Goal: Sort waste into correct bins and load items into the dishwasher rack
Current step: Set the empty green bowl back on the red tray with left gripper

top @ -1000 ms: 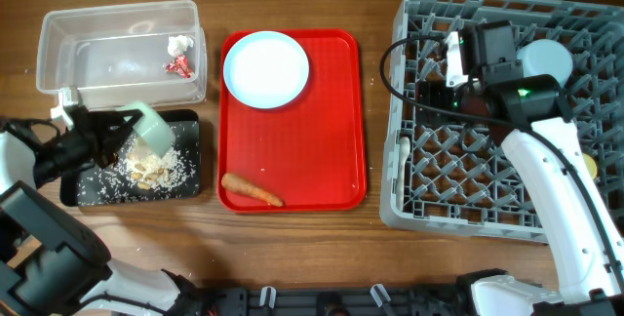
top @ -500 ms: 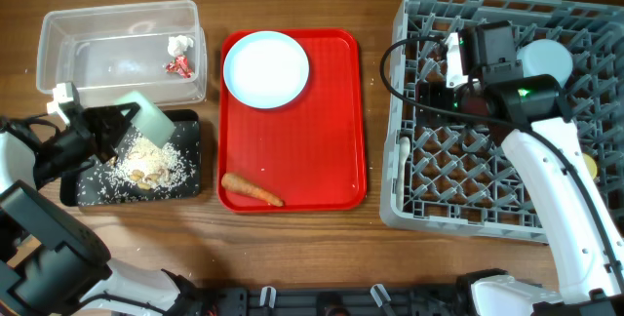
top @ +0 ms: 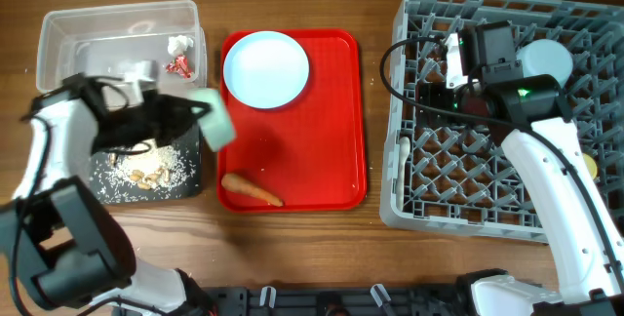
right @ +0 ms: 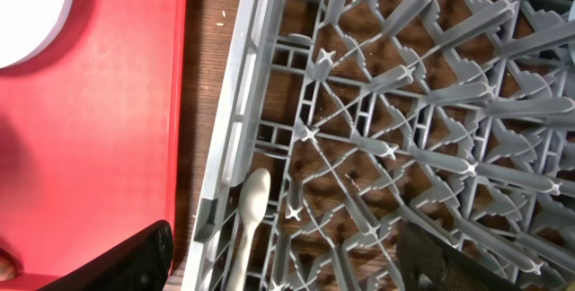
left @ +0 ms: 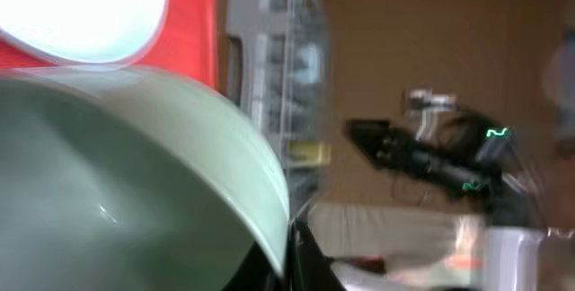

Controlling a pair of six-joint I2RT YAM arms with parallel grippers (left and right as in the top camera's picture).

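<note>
Holding: left tool point(top: 187, 114) clamps the pale green bowl point(top: 214, 119) by its rim, tilted, airborne between black tray point(top: 190, 185) and red tray point(top: 341, 111).
Done: rice scraps point(top: 146, 167) in black tray; wrapper point(top: 178, 63) in clear tub point(top: 58, 53); spoon point(right: 252, 208) in rack point(top: 458, 189).
Remaining: bowl, plate point(top: 265, 68), carrot point(top: 252, 190).
Obstacle: right tool point(right: 287, 268), spread wide and empty, hangs over the rack's left side.

Smooth, glossy pale green bowl point(left: 108, 174) in the left gripper point(top: 190, 114). Below the right gripper point(right: 283, 268), matt grey plastic dishwasher rack point(right: 404, 102), smooth red tray point(right: 90, 102), grained wood table point(right: 207, 57).
</note>
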